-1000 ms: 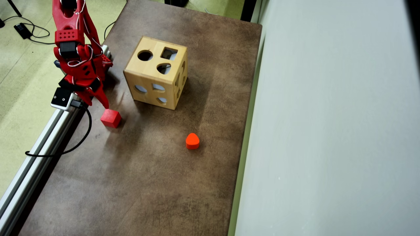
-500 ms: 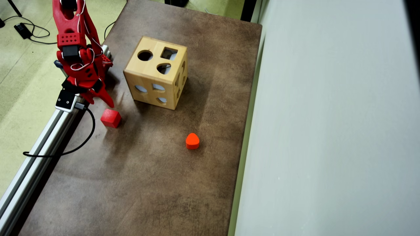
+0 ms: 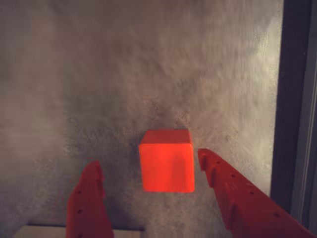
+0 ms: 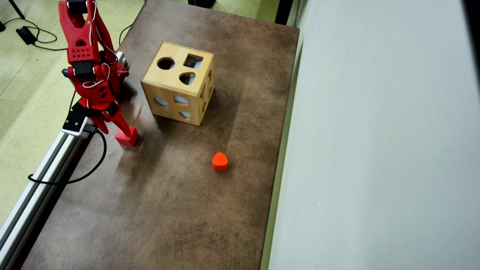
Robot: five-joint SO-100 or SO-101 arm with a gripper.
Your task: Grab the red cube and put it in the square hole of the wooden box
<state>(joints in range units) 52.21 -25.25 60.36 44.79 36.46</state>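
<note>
Resting on the brown table (image 4: 180,195), the red cube (image 3: 167,160) is flanked in the wrist view by the gripper (image 3: 148,166), its jaws spread wide and nothing grasped

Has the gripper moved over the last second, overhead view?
Yes. The gripper has shifted toward the red cube and now overlaps its top, while the cube and the wooden box sit where they were.
</note>
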